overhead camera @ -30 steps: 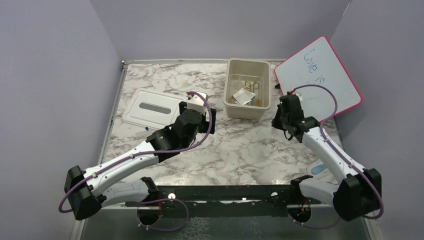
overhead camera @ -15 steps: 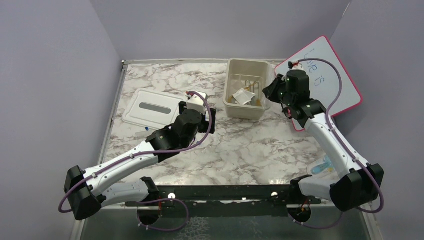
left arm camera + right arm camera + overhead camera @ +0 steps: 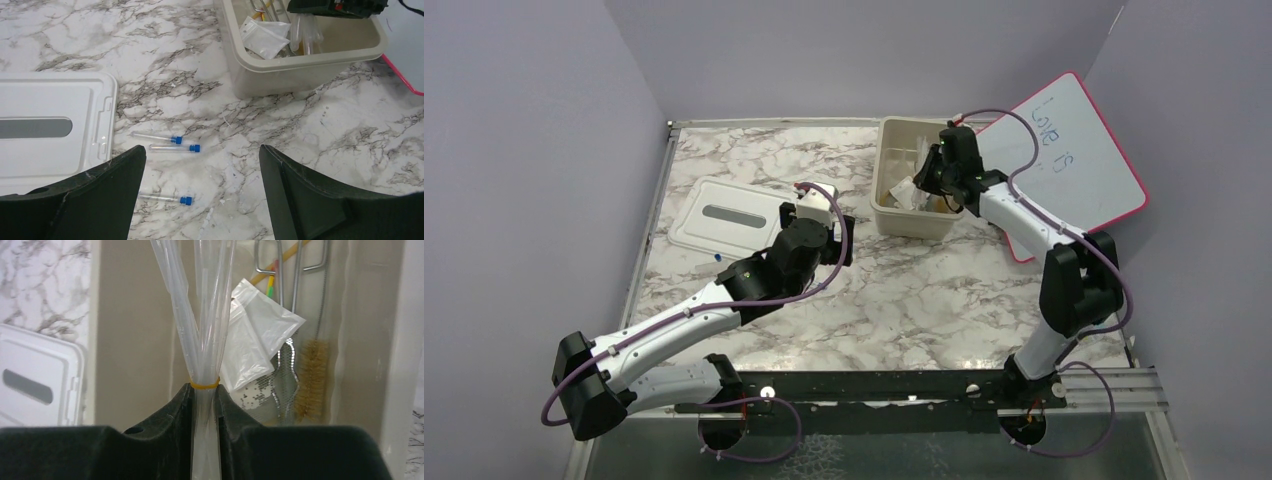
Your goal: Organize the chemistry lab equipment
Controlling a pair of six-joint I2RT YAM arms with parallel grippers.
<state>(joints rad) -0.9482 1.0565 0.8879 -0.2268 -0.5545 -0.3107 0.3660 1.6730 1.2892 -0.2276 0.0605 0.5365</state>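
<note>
Over beige tub (image 3: pixel 909 222), upper ctr, I'm pinching a banded bundle of clear plastic tubes (image 3: pixel 205 315) w/ right gripper (image 3: pixel 204 390): prob light, slick, crushable, so gripping at yellow band (image 3: pixel 204 385). My left gripper (image 3: pixel 201 150) is hanging spread over three blue-capped tubes (image 3: pixel 170 148), lower-mid frame.

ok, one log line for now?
right claw: shut on banded clear bundle, over tub | left claw: open, above three blue-capped tubes

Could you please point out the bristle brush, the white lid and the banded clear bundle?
bristle brush (image 3: pixel 311 371): right wrist view, bristle head.
white lid (image 3: pixel 50 97): left wrist view, flat top.
banded clear bundle (image 3: pixel 204 385): right wrist view, yellow band.
</note>
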